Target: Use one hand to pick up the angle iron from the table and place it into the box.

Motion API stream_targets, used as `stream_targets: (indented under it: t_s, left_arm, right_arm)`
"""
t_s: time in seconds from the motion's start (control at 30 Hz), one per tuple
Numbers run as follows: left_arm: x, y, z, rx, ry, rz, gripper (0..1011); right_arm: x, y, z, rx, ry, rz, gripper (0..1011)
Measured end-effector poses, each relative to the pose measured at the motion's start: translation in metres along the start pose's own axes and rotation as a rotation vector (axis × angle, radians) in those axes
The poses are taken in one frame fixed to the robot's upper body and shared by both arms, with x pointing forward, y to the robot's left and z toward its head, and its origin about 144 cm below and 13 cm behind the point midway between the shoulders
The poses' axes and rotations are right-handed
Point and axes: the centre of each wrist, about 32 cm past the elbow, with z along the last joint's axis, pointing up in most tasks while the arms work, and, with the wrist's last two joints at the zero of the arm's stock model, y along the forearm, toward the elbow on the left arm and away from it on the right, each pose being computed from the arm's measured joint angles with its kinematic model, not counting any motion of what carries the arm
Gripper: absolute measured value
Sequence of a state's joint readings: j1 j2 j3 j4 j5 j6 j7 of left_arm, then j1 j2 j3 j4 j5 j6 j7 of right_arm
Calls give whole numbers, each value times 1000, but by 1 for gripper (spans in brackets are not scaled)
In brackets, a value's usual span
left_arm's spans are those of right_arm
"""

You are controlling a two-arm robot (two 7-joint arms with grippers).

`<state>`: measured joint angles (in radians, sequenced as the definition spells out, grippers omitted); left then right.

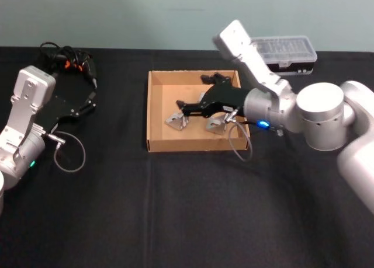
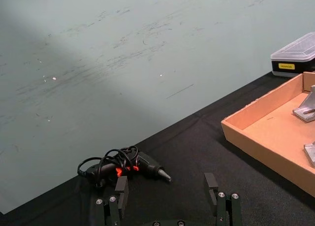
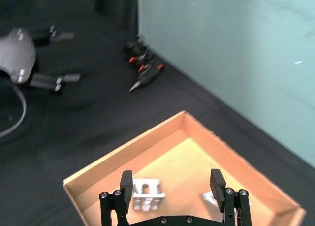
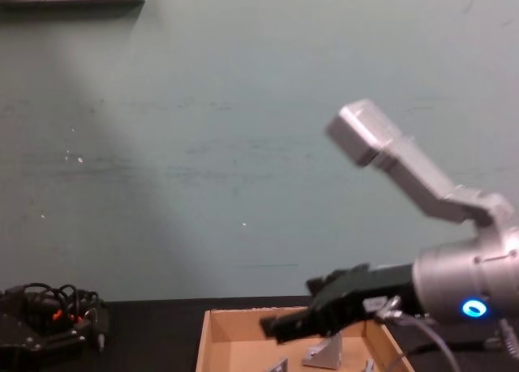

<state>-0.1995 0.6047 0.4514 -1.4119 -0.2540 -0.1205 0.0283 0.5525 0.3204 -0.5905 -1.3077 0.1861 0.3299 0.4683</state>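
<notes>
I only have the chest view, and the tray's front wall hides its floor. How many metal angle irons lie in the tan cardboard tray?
Observer: Three silver angle irons, one towards the left wall of the tan cardboard box, the others apart from it.
Operator: Is the right gripper carrying one?
Observer: No. The right gripper hangs open above the box, with nothing between its fingers.
Operator: And the left arm?
Observer: The left gripper is open over the black table, left of the box.

The box (image 1: 156, 113) sits mid-surface (image 1: 175, 209) with three angle irons (image 1: 177, 121) inside; the right tool (image 1: 190, 103) hangs over it. A cased kit (image 1: 284, 51) lies behind-right, a corded driver (image 1: 67, 61) far left.
</notes>
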Motion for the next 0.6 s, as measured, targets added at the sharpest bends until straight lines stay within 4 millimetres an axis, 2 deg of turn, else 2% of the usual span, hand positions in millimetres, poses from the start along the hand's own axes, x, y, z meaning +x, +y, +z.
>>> stream_targets:
  t_s: [0.03, 0.23, 0.3, 0.43, 0.47, 0.6]
  left_arm:
    - [0, 0, 0, 0, 0, 0, 1000]
    - [0, 0, 0, 0, 0, 0, 1000]
    - [0, 0, 0, 0, 0, 0, 1000]
    - [0, 0, 0, 0, 0, 0, 1000]
    - [0, 0, 0, 0, 0, 0, 1000]
    - [0, 0, 0, 0, 0, 0, 1000]
  right_arm:
    - [0, 0, 0, 0, 0, 0, 1003]
    - [1, -29, -1, 61, 52, -131, 1002]
    - [2, -43, -7, 72, 81, -206, 1003]
    - [3, -56, -14, 68, 106, -274, 1002]
    - [2, -65, -21, 60, 127, -322, 1003]
    - [1, -76, -31, 45, 154, -374, 1002]
